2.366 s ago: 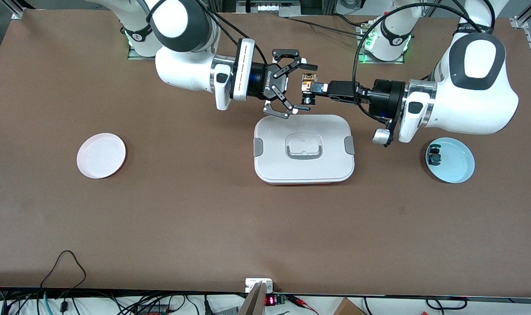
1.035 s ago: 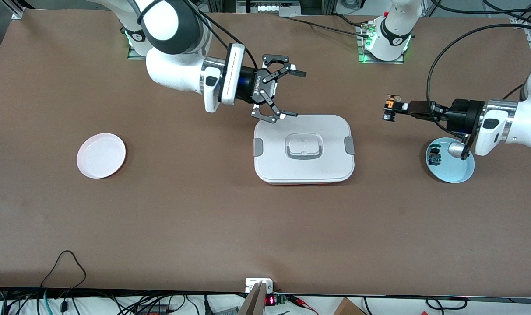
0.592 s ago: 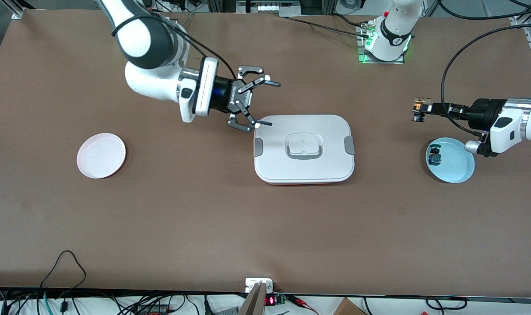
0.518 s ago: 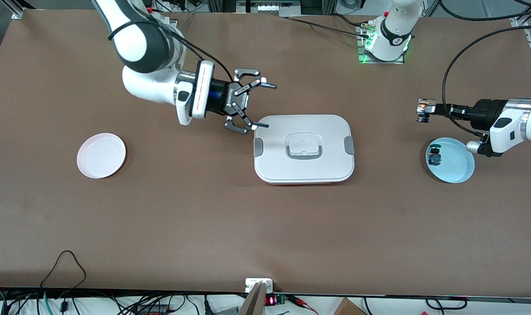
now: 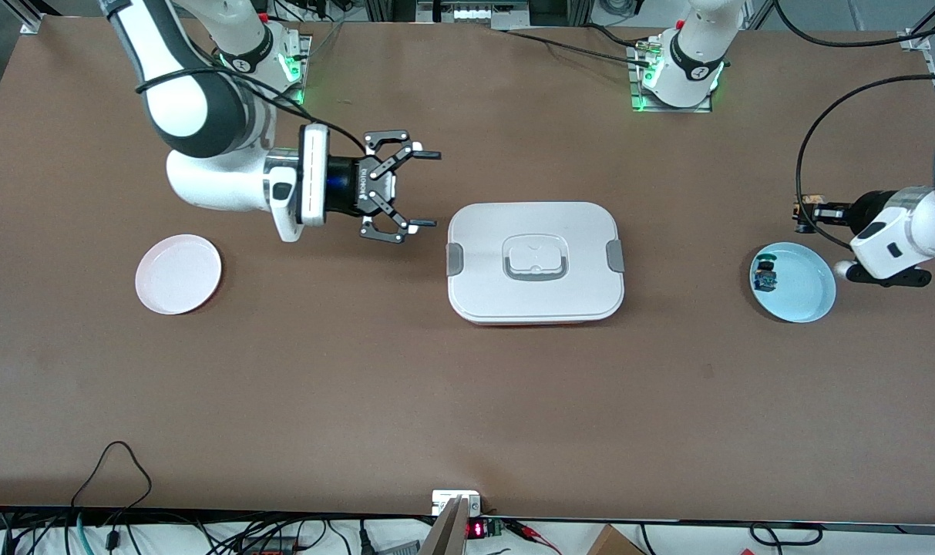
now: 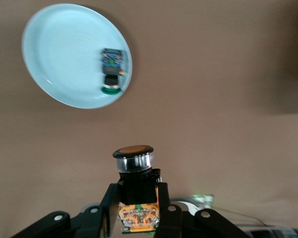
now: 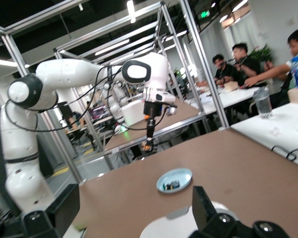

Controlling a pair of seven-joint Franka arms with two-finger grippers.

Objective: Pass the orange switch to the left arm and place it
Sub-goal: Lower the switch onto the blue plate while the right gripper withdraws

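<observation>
No legible text, labels or numbers.

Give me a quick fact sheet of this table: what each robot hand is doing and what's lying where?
left hand: shut on the orange switch, in the air over bare table beside the blue plate
right hand: open, empty, over the table between the pink plate and the box
box: lid on, mid-table
blue plate: at the left arm's end, holds a small blue-and-black component
pink plate: at the right arm's end, nothing on it
</observation>
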